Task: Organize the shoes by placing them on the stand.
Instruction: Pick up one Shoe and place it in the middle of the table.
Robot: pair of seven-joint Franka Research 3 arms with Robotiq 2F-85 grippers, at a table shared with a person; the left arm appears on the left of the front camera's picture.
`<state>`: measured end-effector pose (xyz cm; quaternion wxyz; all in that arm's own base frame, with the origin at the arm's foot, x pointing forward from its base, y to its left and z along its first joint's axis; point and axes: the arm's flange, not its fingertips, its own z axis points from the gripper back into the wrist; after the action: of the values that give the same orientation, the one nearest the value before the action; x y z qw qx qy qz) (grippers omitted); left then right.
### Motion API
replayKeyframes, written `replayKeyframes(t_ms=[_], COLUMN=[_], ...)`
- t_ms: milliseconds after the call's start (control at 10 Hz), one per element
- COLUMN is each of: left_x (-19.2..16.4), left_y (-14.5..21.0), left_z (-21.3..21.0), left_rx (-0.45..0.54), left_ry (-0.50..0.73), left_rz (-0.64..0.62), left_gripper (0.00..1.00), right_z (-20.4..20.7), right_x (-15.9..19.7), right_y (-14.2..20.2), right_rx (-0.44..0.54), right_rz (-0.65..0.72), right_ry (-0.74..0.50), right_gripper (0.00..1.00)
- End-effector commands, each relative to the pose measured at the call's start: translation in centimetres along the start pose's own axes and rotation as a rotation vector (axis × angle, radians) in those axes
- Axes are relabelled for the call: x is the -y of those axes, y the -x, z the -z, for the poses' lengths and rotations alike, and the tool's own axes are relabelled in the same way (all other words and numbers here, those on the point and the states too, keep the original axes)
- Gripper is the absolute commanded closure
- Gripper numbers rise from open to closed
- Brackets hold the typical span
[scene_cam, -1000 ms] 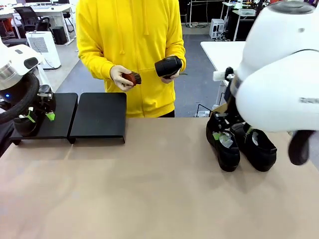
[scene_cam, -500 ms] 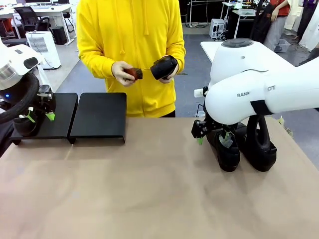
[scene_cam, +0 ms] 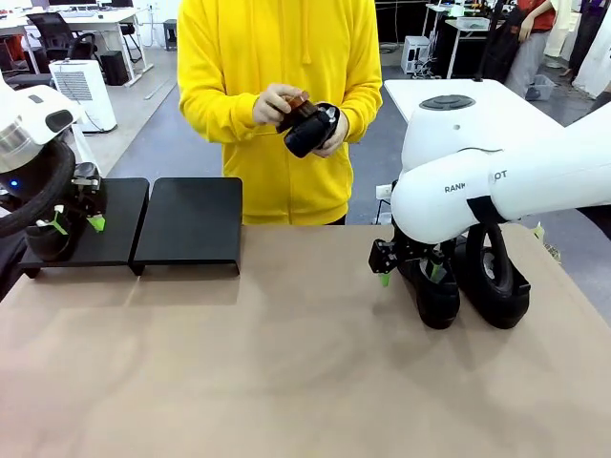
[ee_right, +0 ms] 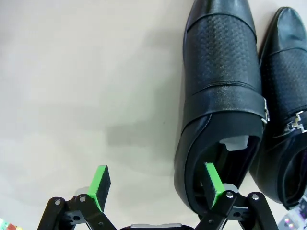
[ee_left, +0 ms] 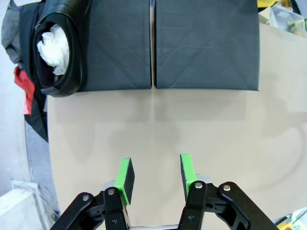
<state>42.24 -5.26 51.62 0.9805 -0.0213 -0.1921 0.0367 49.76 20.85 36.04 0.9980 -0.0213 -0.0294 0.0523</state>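
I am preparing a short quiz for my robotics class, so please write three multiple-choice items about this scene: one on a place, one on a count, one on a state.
1. Where is the paper-stuffed shoe?
A) on the stand's left platform
B) in the person's hands
C) on the bare table

2. How many black buckled shoes stand by the right gripper?
A) one
B) two
C) four

3. How is the right gripper?
A) shut on a toe
B) shut, empty
C) open

Answers:
1 A: it lies at that platform's outer end.
2 B: a pair stands side by side on the table.
3 C: its pads stand apart, one inside a shoe's opening.
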Motion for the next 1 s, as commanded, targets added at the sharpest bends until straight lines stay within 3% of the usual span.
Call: replayKeyframes(t_ms=[0, 200, 300, 700, 800, 900], left_x=[-0.1, -0.1, -0.1, -0.1, -0.1, -0.1], left_y=[-0.1, -0.1, -0.1, -0.1, -0.1, -0.1], left_z=[-0.1, -0.1, -0.1, -0.1, -0.1, -0.1], left_rx=[0.002, 0.002, 0.002, 0.002, 0.002, 0.002], left_ry=[0.001, 0.001, 0.001, 0.001, 0.001, 0.001], left_rz=[0.004, 0.004, 0.004, 0.004, 0.004, 0.004], left_gripper=[0.47, 0.47, 0.47, 0.47, 0.47, 0.47], right_z=[1.4, 2.5, 2.6, 1.9, 2.2, 2.3], right_x=[-0.3, 0.0, 0.3, 1.3, 1.7, 1.9], right_y=[-1.3, -1.3, -1.2, -1.0, -1.1, -1.2], right_rx=[-0.003, 0.014, 0.038, 0.048, 0.048, 0.049], right_rz=[0.055, 0.077, 0.076, 0.119, 0.139, 0.148], right_ry=[0.027, 0.022, 0.011, 0.036, 0.072, 0.091], right_gripper=[0.0, 0.0, 0.11, 0.87, 1.0, 1.0])
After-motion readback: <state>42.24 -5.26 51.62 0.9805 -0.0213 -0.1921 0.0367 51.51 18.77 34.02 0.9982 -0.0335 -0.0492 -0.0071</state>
